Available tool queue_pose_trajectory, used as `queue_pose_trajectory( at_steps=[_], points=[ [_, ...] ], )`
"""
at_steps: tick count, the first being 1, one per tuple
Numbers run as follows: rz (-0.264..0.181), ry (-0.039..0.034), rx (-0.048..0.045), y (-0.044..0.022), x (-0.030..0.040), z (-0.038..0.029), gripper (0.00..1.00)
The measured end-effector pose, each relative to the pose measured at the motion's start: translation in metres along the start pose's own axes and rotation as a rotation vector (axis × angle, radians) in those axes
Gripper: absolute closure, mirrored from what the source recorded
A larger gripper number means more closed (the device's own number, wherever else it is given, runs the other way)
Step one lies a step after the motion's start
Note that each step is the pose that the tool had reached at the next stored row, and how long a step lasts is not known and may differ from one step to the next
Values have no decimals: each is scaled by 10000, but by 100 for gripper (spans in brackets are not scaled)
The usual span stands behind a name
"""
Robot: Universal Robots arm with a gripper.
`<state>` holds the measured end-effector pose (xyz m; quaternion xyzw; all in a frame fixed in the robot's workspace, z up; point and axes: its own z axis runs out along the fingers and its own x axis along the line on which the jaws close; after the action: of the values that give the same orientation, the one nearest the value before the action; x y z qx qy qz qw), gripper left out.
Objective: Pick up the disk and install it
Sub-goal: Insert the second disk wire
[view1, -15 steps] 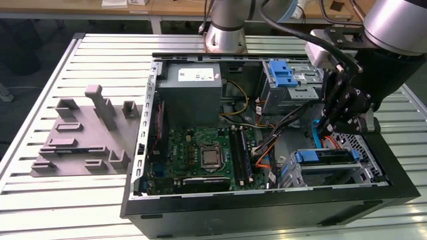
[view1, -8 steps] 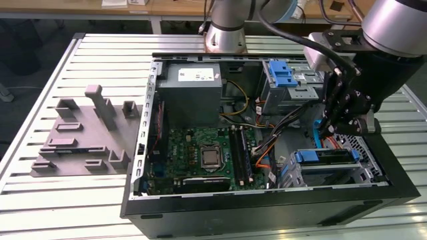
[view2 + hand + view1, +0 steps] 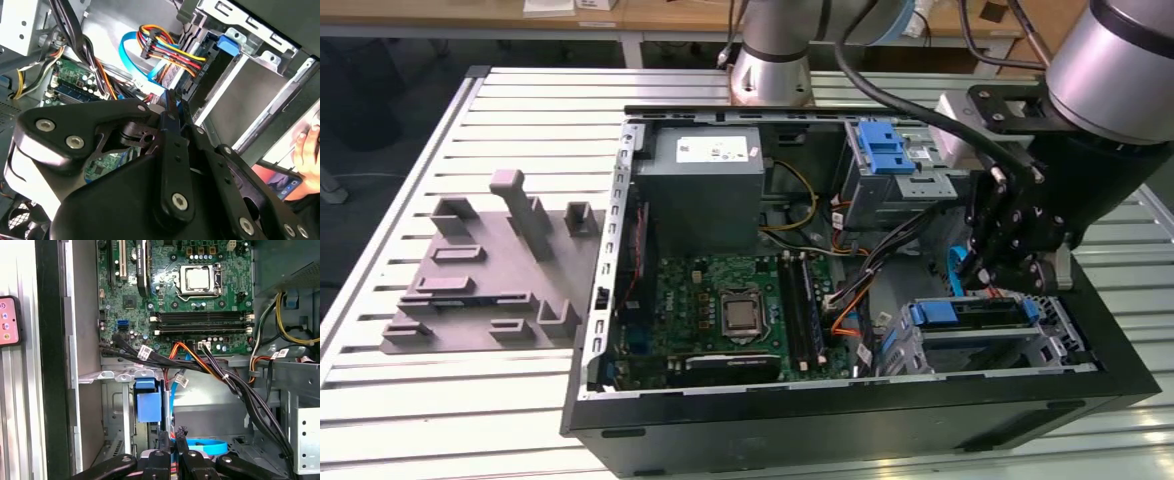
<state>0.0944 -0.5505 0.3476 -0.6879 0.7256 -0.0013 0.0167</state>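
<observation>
In the exterior view my hand point(image 3: 1003, 262) hung just above the disk point(image 3: 974, 312), already seated in its bay. In the second wrist view the fingers point(image 3: 170, 107) looked together, gripping nothing. In the first wrist view they hovered beside the blue latch point(image 3: 148, 401).

motherboard point(image 3: 727, 305) green; latch point(image 3: 148, 400) blue; hand point(image 3: 1007, 262) black; fixture point(image 3: 487, 275) grey

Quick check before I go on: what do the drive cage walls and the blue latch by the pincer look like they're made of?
The drive cage looks like bare sheet metal: dull silver, folded edges, punched holes in the first wrist view. The blue latch looks like moulded plastic: uniform matte blue, soft rounded corners. The pincer appears to be black-coated metal, though that finish leaves it open.
</observation>
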Motion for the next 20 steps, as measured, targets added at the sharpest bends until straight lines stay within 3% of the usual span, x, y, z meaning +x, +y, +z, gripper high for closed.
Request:
queue_pose_trajectory(
  at_steps=[7,16,20],
  points=[
    [0,-7,5,-2,63,49,84],
    [1,-8,8,-23,85,123,84],
    [0,-17,7,-24,87,125,84]
  ],
)
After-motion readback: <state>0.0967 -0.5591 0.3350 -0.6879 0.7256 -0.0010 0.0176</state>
